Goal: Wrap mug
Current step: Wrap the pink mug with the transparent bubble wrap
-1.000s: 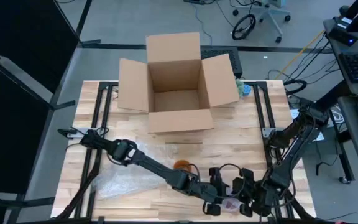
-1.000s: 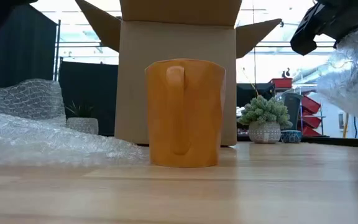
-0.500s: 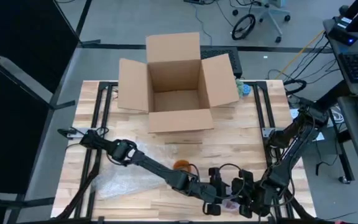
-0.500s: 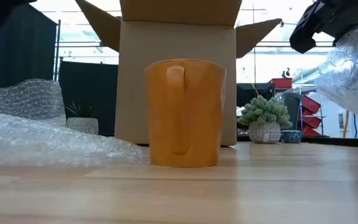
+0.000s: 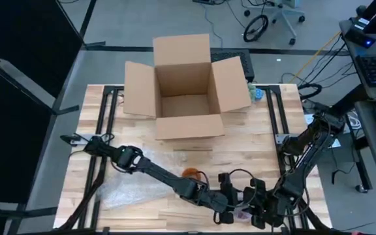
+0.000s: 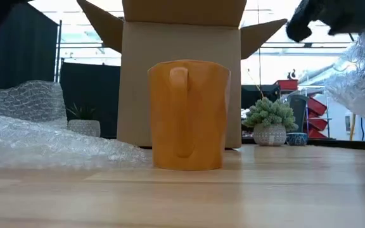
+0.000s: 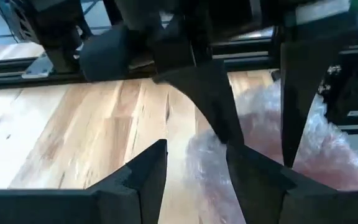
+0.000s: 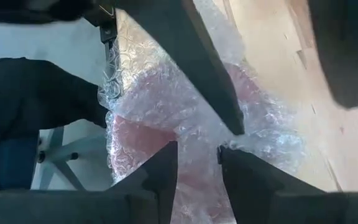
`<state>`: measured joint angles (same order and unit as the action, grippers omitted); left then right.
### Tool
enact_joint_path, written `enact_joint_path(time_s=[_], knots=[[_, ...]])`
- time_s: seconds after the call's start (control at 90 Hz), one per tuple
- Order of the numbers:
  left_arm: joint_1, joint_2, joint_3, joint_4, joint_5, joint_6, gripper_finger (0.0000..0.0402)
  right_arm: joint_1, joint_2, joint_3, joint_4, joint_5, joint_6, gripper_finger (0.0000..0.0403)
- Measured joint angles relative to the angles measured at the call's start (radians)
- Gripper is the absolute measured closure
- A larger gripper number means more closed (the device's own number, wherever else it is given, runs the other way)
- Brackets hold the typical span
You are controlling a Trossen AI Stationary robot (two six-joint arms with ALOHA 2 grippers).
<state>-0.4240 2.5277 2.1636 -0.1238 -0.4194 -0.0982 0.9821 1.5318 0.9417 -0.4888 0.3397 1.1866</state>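
Note:
An orange mug [image 5: 191, 174] [image 6: 187, 114] stands upright on its base on the table, handle toward the near edge. Near the front edge, right of it, my two grippers face each other over a bundle of bubble wrap [image 5: 243, 213] [image 8: 185, 118] with something pink inside. In the low view the bundle [image 6: 360, 69] hangs clear of the table. My right gripper [image 5: 258, 210] [image 8: 199, 168] is shut on the bundle. My left gripper [image 5: 230, 210] [image 7: 197, 180] is open, with the edge of the wrap [image 7: 207, 155] between its fingers. My right gripper pinches the bubble-wrap bundle [image 8: 197, 146] between its two fingers, coming at it from the table's right. The bundle is lifted clear of the table. My left gripper has one fingertip [image 8: 236, 127] at the wrap; whether it touches, I cannot tell.
A loose sheet of bubble wrap [image 5: 126, 192] [image 6: 37, 133] lies crumpled on the table left of the mug. An open cardboard box [image 5: 185, 85] stands at the far middle, behind the mug. Bare wood lies between the mug and the box.
In the low view the dark gripper above the hanging bundle has gone a little up and toward the table's left. The bundle has stayed about where it was, clear of the table. The mug has not moved.

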Motion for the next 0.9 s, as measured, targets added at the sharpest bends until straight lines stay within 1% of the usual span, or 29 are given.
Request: enact_joint_path(time_s=[0.167, 0.3, 0.389, 0.567, 0.656, 0.711, 0.9], knots=[[0.001, 0.025, 0.002, 0.015, 0.002, -0.005, 0.0247, 0.0, 0.0, -0.001, 0.029, -0.006, 0.001, 0.0297], [0.001, 0.028, 0.003, 0.016, 0.004, -0.005, 0.0247, -0.008, -0.006, -0.002, 0.042, -0.052, 0.006, 0.0297], [0.001, 0.028, 0.003, 0.016, 0.006, -0.005, 0.0247, -0.006, -0.025, -0.003, 0.04, -0.063, 0.033, 0.0294], [0.002, 0.029, 0.003, 0.011, 0.007, -0.004, 0.0247, -0.005, -0.094, -0.005, 0.029, -0.075, 0.051, 0.0267], [0.002, 0.03, 0.003, 0.01, 0.008, -0.002, 0.0247, -0.007, -0.109, -0.005, 0.021, -0.069, 0.051, 0.025], [0.002, 0.03, 0.003, 0.01, 0.008, -0.002, 0.0247, -0.015, -0.118, -0.005, 0.014, -0.086, 0.051, 0.024], [0.002, 0.03, 0.002, 0.012, 0.008, -0.001, 0.0247, -0.036, -0.195, -0.004, -0.092, -0.104, 0.05, 0.0212]])
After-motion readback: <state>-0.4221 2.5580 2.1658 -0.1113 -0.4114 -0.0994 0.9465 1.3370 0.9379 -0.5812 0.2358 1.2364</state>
